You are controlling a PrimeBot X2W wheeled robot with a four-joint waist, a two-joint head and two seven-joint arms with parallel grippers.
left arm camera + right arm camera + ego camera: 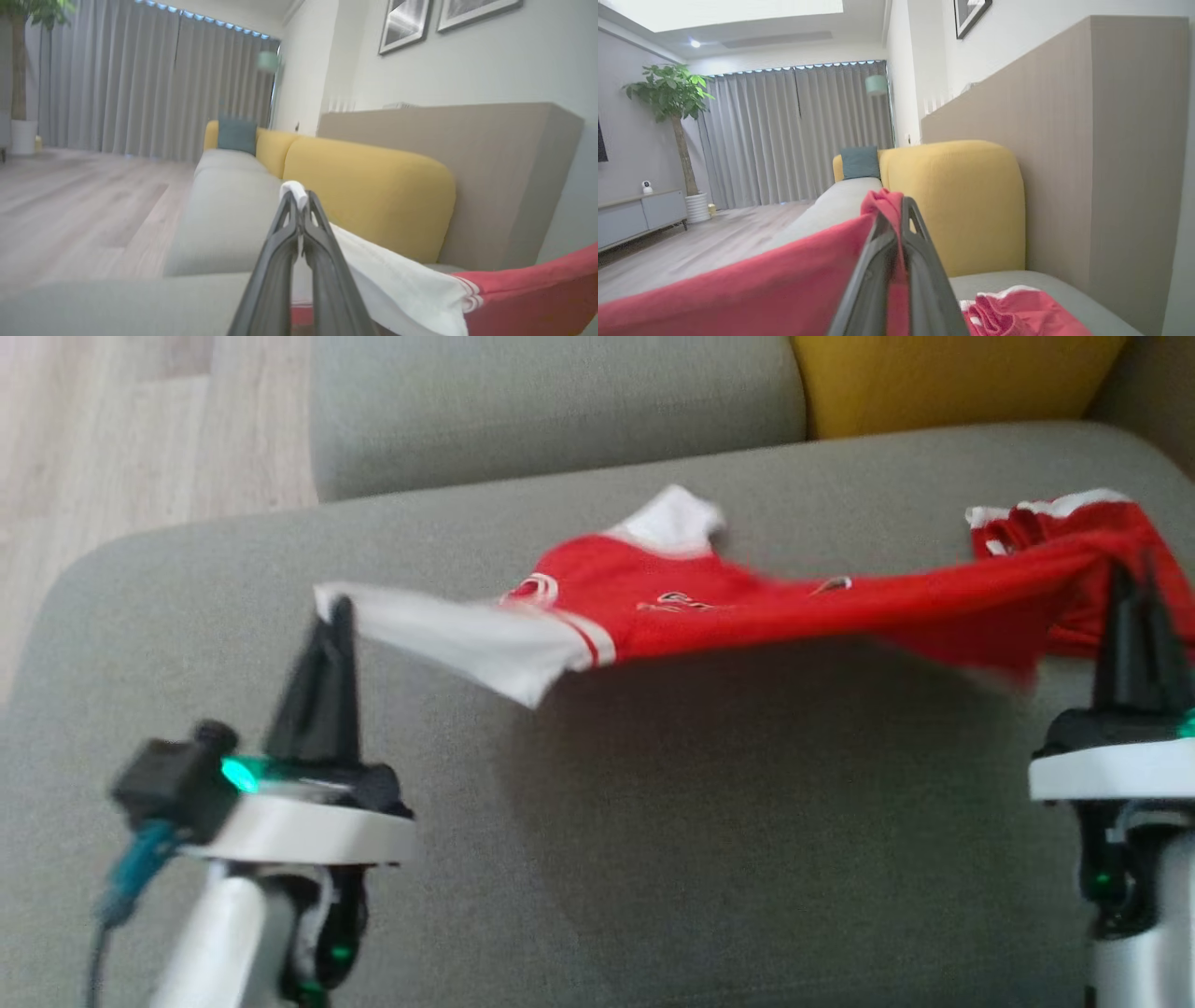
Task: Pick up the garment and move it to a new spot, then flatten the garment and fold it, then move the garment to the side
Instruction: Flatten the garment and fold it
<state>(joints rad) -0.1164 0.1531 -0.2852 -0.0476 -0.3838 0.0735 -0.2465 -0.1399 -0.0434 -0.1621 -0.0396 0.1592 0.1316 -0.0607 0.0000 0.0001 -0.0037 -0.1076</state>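
The garment (709, 607) is a red shirt with white sleeves and collar, stretched in the air above the grey sofa seat (653, 821). My left gripper (334, 611) is shut on the tip of a white sleeve (402, 284); in the left wrist view the left gripper (299, 198) pinches white cloth at its tips. My right gripper (1134, 574) is shut on the red hem end, seen again in the right wrist view as the right gripper (896, 207) clamping red fabric (761, 280). More red cloth with white trim (1017, 310) lies bunched on the seat under it.
A yellow back cushion (943, 378) stands behind the seat at the far right, and a grey cushion (560, 401) at the far middle. Wooden floor (140, 429) lies beyond the sofa's left edge. A teal pillow (237, 135) sits farther along the sofa.
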